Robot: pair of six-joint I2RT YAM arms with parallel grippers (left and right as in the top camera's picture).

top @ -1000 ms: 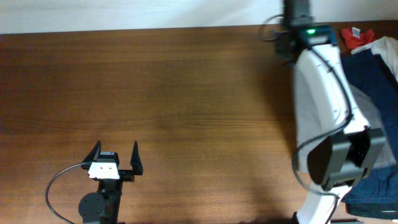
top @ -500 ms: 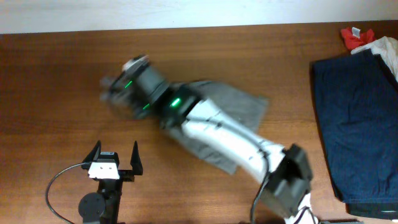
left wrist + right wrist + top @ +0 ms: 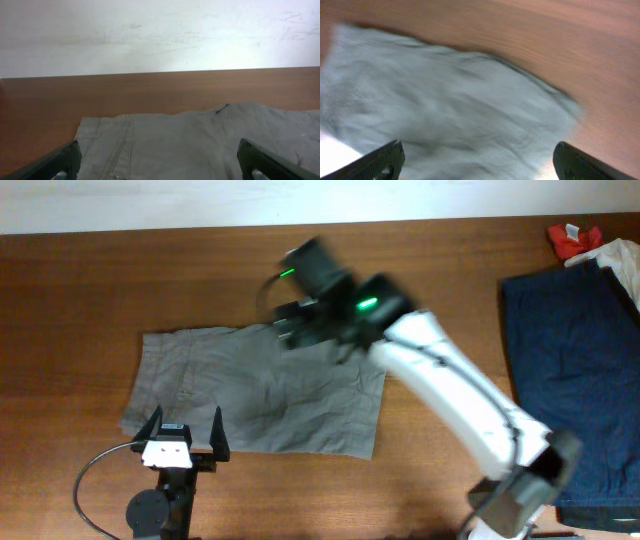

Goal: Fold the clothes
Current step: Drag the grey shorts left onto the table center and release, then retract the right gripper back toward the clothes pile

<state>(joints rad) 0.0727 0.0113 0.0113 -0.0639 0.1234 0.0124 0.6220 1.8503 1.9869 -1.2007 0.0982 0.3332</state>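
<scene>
The grey shorts [image 3: 255,395] lie spread out and wrinkled on the middle of the wooden table. My right gripper [image 3: 290,328] hovers over their far edge, blurred by motion. In the right wrist view its fingers [image 3: 385,159] stand wide apart above the grey shorts [image 3: 455,105], and the right gripper [image 3: 477,165] holds nothing. My left gripper [image 3: 186,430] sits open at the shorts' near left edge. The left wrist view shows the left gripper [image 3: 160,165] with the grey shorts [image 3: 200,135] and a stitched seam lying between its spread fingers. A dark navy garment [image 3: 570,370] lies at the table's right side.
A red item [image 3: 570,240] and a white cloth [image 3: 622,262] lie at the far right corner beside the navy garment. My right arm [image 3: 450,390] stretches diagonally from the bottom right across the table. A pale wall [image 3: 160,35] stands behind the table's far edge.
The right arm swung from the right side to the middle carrying the grey shorts, opened its jaws and let go; the shorts now lie spread. The left gripper has stayed put.
</scene>
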